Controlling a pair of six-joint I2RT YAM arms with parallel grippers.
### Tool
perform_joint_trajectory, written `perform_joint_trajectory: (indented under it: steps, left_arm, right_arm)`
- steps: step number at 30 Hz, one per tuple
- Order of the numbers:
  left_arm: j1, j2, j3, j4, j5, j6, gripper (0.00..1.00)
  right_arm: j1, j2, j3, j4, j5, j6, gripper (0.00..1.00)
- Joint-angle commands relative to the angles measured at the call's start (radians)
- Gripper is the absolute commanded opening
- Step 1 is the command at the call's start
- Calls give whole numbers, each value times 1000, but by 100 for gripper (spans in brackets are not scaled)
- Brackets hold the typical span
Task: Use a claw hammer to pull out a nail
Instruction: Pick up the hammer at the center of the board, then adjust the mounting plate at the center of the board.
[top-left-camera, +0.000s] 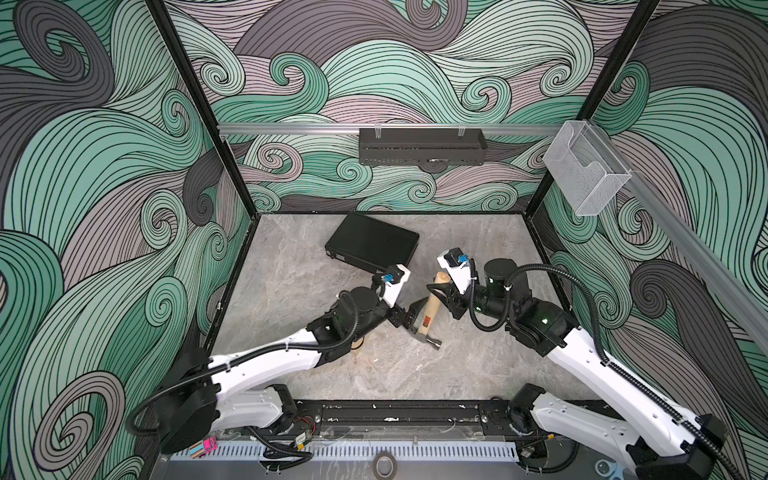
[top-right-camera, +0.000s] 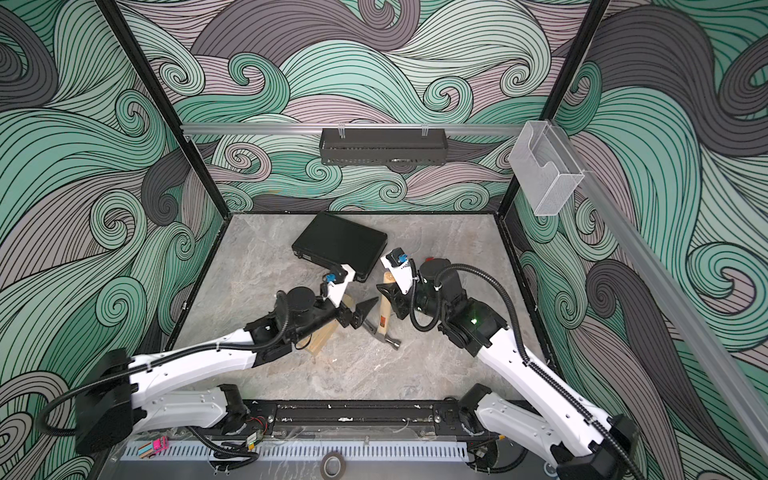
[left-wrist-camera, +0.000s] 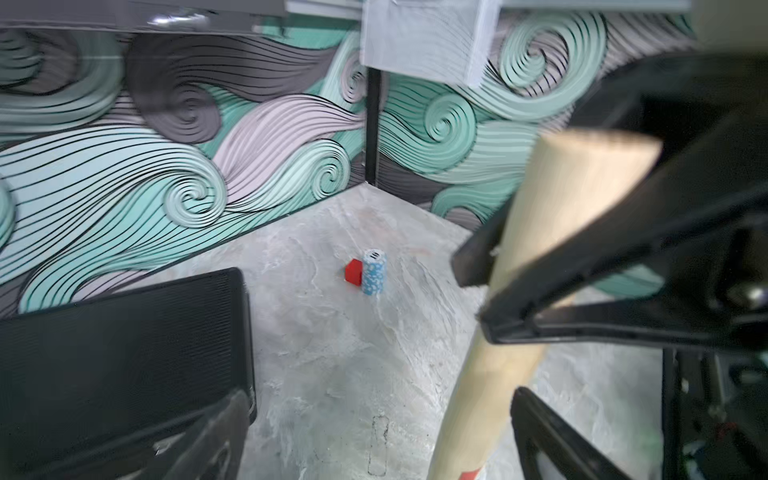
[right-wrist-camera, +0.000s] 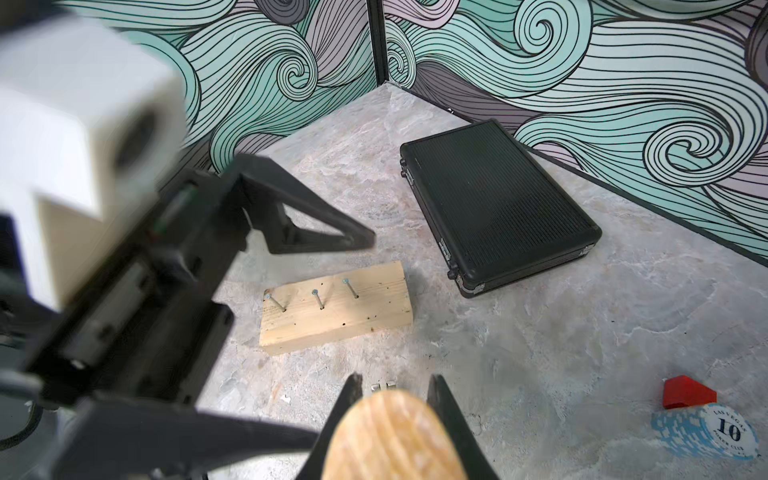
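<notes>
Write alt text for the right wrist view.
A wooden block with three protruding nails lies on the grey table, a closed black case nearby. The right tool clamps the hammer handle's end in the foreground.

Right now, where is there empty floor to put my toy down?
Biggest bare patch: near floor between the hammer and the front rail. Also bare: the strip between the case and the left wall, and the floor between case and chips. Crowded: the middle, where hammer, block and case sit close.
</notes>
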Motion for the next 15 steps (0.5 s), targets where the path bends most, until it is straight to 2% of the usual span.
perform_joint_trajectory:
  steps: [1, 3, 5, 8, 10, 13, 15]
  left_arm:
    - [87, -83, 33, -384, -213, -261, 98]
    - [192, -101, 56, -551, -198, -398, 96]
    - [293, -98, 61, -633, -140, -460, 93]
    - [408, -68, 59, -651, 5, -476, 89]
    - [457, -8, 82, -669, 49, -469, 85]
    - [531, 130, 144, -740, 120, -468, 79]
    - [588, 231, 192, -772, 252, -444, 78]
  right_arm:
    - [4, -5, 78, 64, -38, -23, 11]
    - [4, 1, 92, 56, -46, -36, 11]
    - [3, 4, 106, 46, -54, -52, 11]
    - [4, 10, 128, 20, -47, -78, 10]
    - [4, 13, 139, -9, -32, -78, 10]
    - [3, 10, 142, -20, -40, -72, 10]
    - [3, 5, 140, -23, -37, -69, 10]
